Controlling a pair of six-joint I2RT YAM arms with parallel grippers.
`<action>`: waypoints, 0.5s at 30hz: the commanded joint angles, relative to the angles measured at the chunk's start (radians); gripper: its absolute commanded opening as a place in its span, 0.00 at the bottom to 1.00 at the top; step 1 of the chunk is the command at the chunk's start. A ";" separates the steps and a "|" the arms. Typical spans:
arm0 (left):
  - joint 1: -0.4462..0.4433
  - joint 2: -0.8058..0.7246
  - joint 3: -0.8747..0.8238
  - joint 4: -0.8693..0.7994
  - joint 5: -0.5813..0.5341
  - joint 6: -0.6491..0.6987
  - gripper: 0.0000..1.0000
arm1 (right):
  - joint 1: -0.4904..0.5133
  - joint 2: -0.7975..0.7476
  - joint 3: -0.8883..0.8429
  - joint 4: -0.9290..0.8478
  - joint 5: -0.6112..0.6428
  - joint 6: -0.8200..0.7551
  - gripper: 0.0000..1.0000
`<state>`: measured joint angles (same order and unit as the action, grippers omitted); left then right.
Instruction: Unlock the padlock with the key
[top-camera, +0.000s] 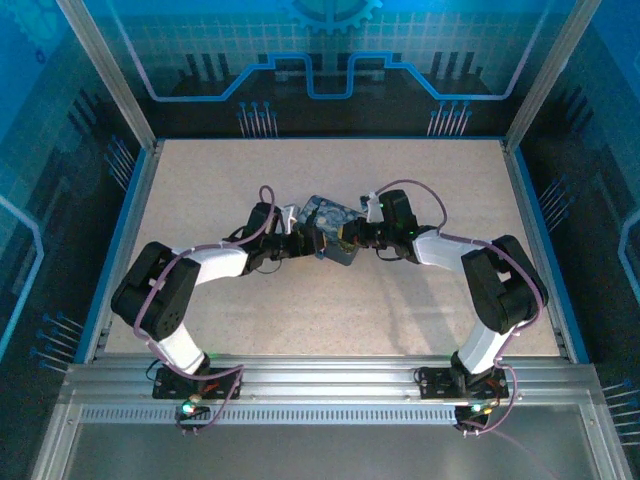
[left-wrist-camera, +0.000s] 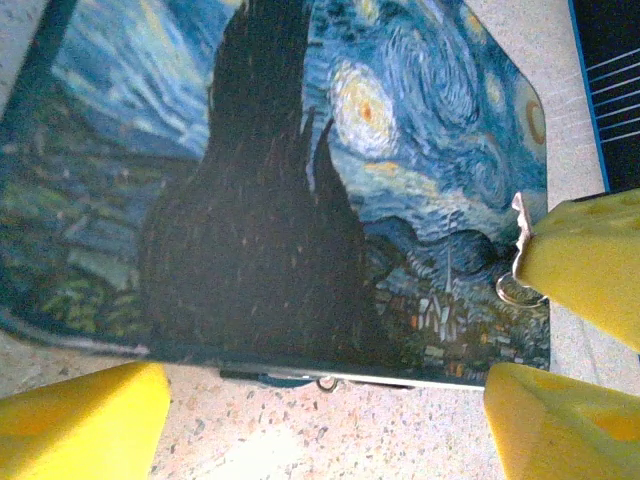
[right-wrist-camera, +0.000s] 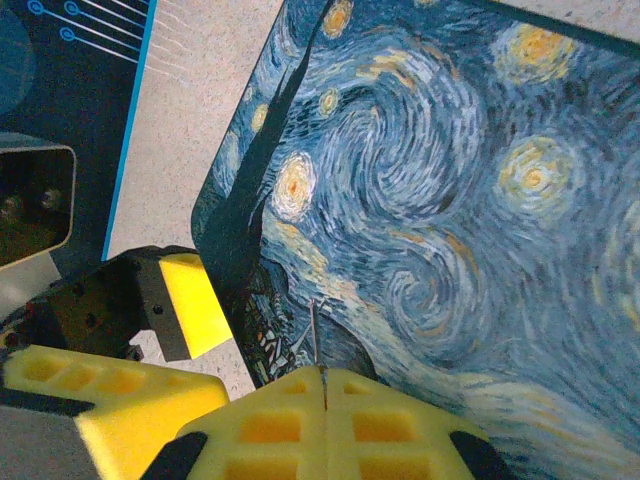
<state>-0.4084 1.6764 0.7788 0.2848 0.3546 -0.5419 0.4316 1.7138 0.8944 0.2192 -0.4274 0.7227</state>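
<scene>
Speckled table (top-camera: 400, 300) lies below the lifted tin (top-camera: 330, 213); my left end effector (left-wrist-camera: 320, 405) stands open to steady it, my right end effector (right-wrist-camera: 322, 378) pinches the key (right-wrist-camera: 314, 330) to aim it.

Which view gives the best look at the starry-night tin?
The left wrist view: the tin spans the frame, with lid print, near edge and a rounded corner showing. The right wrist view is sharper but crops the tin to part of its lid. The top external view has the tin small and partly covered.
</scene>
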 joint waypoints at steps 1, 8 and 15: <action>0.006 -0.010 0.001 0.036 0.038 0.020 0.83 | 0.013 0.023 -0.026 -0.086 0.027 0.001 0.00; 0.004 0.005 -0.046 0.092 0.049 0.020 0.82 | 0.016 0.030 -0.021 -0.095 0.039 -0.002 0.00; -0.006 0.024 -0.080 0.149 0.049 0.035 0.82 | 0.024 0.027 0.017 -0.113 0.056 -0.010 0.00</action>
<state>-0.4088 1.6783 0.7147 0.3687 0.3763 -0.5404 0.4370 1.7142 0.9058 0.2024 -0.4171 0.7223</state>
